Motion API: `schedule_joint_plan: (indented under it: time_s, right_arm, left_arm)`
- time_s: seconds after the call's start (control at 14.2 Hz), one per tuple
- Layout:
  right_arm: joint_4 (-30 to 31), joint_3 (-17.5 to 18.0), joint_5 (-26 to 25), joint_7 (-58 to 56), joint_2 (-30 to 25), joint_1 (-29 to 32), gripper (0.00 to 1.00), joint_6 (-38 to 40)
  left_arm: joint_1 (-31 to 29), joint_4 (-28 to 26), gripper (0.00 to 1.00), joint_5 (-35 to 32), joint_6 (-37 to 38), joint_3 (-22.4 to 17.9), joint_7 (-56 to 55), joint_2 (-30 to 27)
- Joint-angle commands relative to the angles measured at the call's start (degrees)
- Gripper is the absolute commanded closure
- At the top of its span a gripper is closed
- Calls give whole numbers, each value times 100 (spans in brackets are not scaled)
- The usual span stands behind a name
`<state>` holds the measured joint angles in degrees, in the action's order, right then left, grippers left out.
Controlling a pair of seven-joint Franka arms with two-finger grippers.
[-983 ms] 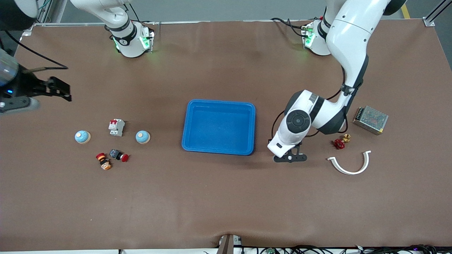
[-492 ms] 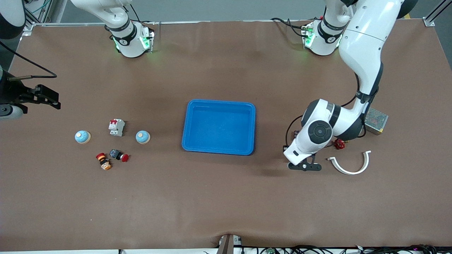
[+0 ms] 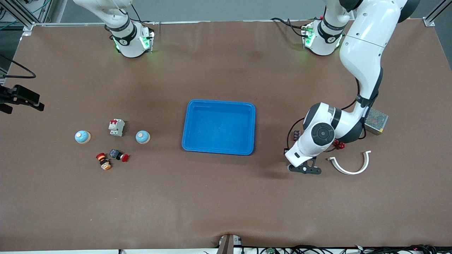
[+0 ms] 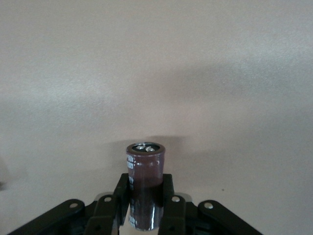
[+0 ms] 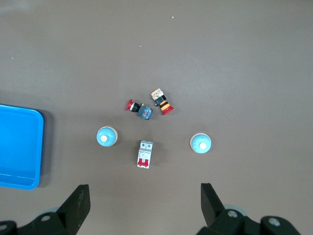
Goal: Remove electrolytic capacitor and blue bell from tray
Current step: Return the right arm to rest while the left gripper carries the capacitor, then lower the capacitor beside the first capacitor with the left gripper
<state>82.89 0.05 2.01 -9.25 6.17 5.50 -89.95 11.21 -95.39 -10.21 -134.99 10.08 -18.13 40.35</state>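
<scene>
Your left gripper (image 4: pixel 145 208), over bare tabletop (image 3: pixel 226 197): clamped on upright capacitor (image 4: pixel 145 183). Your right gripper (image 5: pixel 144 205): wide open, empty, bells (image 5: pixel 107 136) below.

Tray (image 3: pixel 219 104) sits mid-desk (image 3: pixel 219 197). Toward the right arm's end: two bells (image 3: pixel 82 137) (image 3: pixel 143 137) level with each other, breaker (image 3: pixel 116 127) between them and slightly farther from the front camera; two push-buttons (image 3: pixel 119 155) (image 3: pixel 103 161) side by side, nearer to the camera than the bells. Toward the left arm's end: curved bracket (image 3: pixel 349 164), valve (image 3: pixel 339 144) just farther from the camera than it (partly hidden by the arm), mesh-topped box (image 3: pixel 376 120) farther still. Left claw (image 3: pixel 305 169) is between tray and bracket, clamped on the capacitor (image 4: pixel 145 185). Right claw (image 3: pixel 22 100) is over the desk edge at the right arm's end, fingers spread.
</scene>
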Motion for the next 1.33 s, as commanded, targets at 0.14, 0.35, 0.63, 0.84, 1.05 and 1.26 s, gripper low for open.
schedule_joint_plan:
  time_s: [0.14,0.35,0.63,0.84,1.05,1.26]
  right_arm:
    - [-124,197,124,72,68,109,0,-23]
    - [-142,241,106,72,51,65,0,65]
    - [25,84,10,344,-19,-278,0,-40]
    - [375,83,10,345,-264,-287,0,-189]
    - [658,83,10,354,-433,-278,0,-392]
    - [641,83,1,939,-407,-295,0,-418]
  left_arm:
    - [-22,-6,100,-131,-195,3,37,70]
    - [-31,-6,100,-131,-230,-6,46,105]
    - [-101,-15,100,-139,-274,-6,46,140]
    - [-110,-15,100,-148,-344,-15,55,184]
    - [-102,-7,100,-148,-370,-6,55,228]
    - [-102,-6,100,-140,-388,-15,55,263]
